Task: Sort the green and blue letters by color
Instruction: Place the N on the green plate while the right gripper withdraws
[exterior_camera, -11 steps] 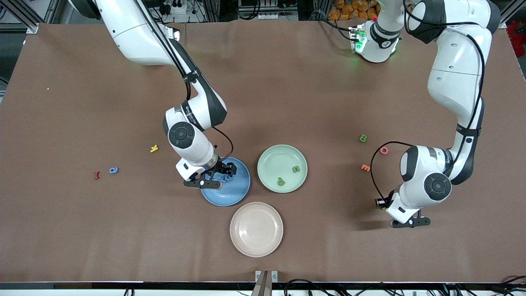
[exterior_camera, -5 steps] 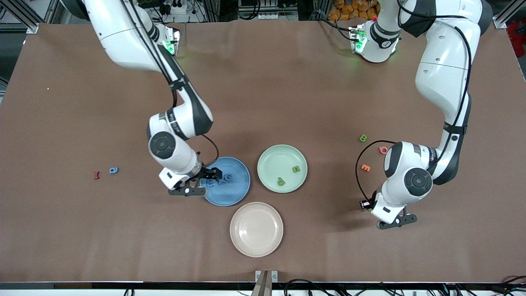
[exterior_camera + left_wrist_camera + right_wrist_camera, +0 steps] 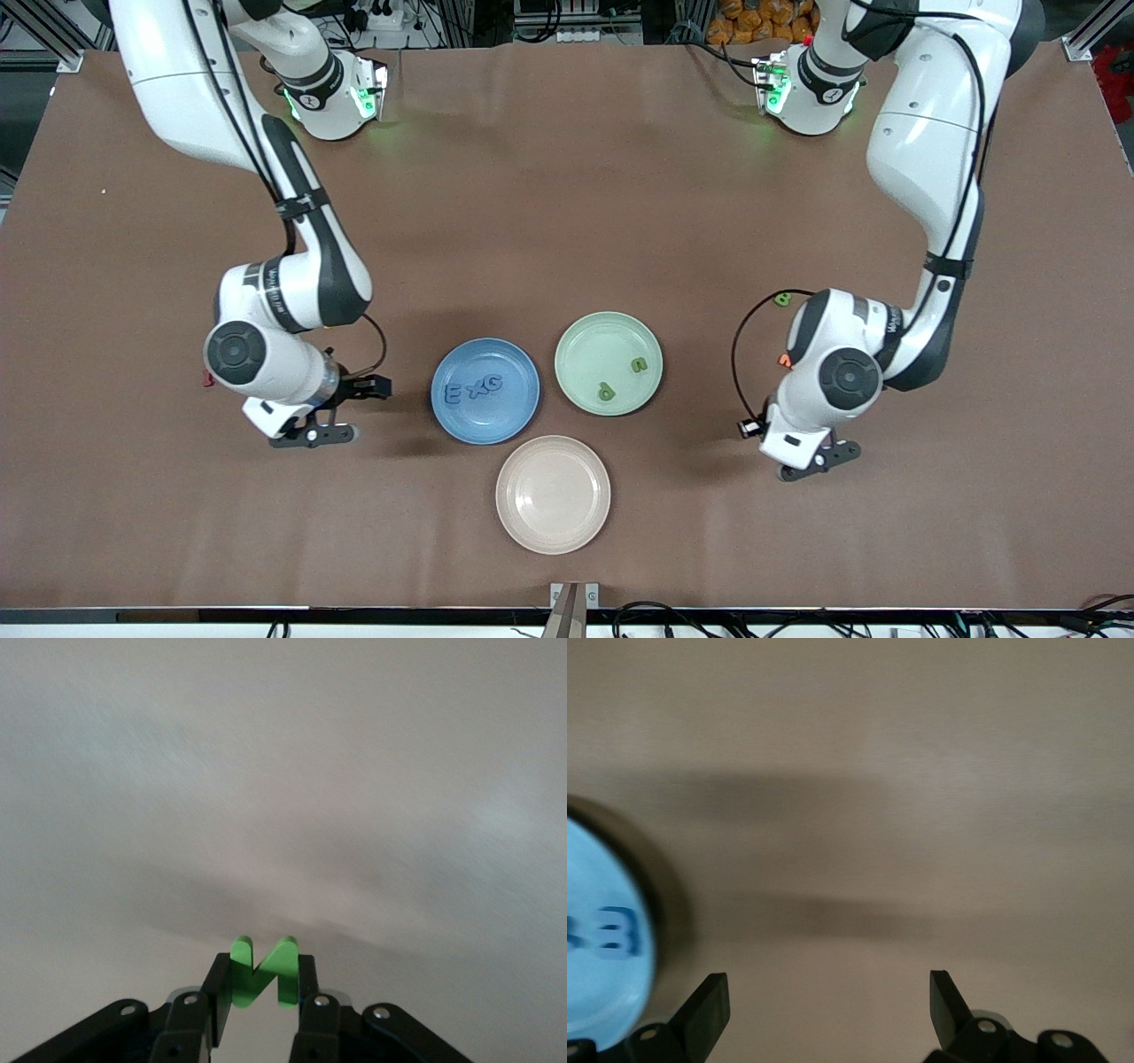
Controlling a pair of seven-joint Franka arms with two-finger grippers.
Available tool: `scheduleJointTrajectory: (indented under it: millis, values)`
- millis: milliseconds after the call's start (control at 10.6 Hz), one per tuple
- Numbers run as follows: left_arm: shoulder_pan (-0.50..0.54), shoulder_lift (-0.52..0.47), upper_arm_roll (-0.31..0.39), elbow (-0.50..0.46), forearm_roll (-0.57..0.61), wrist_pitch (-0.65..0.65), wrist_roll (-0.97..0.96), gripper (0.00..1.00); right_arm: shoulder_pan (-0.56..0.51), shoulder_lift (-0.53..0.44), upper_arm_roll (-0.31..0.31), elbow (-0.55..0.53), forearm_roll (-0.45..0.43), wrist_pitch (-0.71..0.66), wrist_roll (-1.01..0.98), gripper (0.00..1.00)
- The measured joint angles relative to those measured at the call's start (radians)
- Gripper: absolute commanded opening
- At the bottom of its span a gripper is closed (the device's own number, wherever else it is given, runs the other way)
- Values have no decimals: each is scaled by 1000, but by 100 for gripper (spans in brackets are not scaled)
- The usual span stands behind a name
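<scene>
My left gripper point(image 3: 263, 985) is shut on a green letter point(image 3: 263, 973) shaped like an N, and it hangs point(image 3: 813, 461) over bare table between the green plate point(image 3: 589, 341) and the left arm's end. That plate holds two green letters point(image 3: 638, 364). Three blue letters point(image 3: 483, 387) lie on the blue plate point(image 3: 496, 425). Another green letter point(image 3: 782, 299) lies on the table beside the left arm. My right gripper point(image 3: 312, 434) is open and empty point(image 3: 828, 992), over the table beside the blue plate point(image 3: 594, 992), toward the right arm's end.
An empty pink plate point(image 3: 553, 494) sits nearer the front camera than the other two plates. An orange letter point(image 3: 784, 360) peeks out from under the left arm. A red letter point(image 3: 208, 379) shows at the edge of the right arm's wrist.
The right gripper opened over the blue plate, left a blue letter there and moved off toward its end of the table. The left arm carried the green letter toward the plates.
</scene>
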Motion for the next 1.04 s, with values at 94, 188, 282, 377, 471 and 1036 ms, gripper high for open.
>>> scheduleJointTrajectory:
  millis: [94, 188, 282, 377, 471, 1036]
  values:
    - [-36, -9, -1, 0, 0, -11, -61, 0, -21, 0, -4, 0, -4, -8, -34, 100]
    - [-75, -17, -1, 0, 0, -24, -116, 0, -42, 0, -5, -1, -8, -11, -70, 100]
    - [-110, -25, -1, 0, 0, -42, -161, 0, -64, 0, -7, -1, -10, -12, -107, 100]
    - [-140, -32, -1, 0, 0, -63, -202, 0, -86, 0, -10, -1, -11, -12, -141, 100]
    - [-165, -40, -3, 0, 0, -82, -242, 0, -109, 0, -14, -1, -12, -13, -169, 100]
    - [-277, -49, -13, -13, 0, -106, -436, 100, -260, 0, -18, -2, -13, -15, -303, 100]
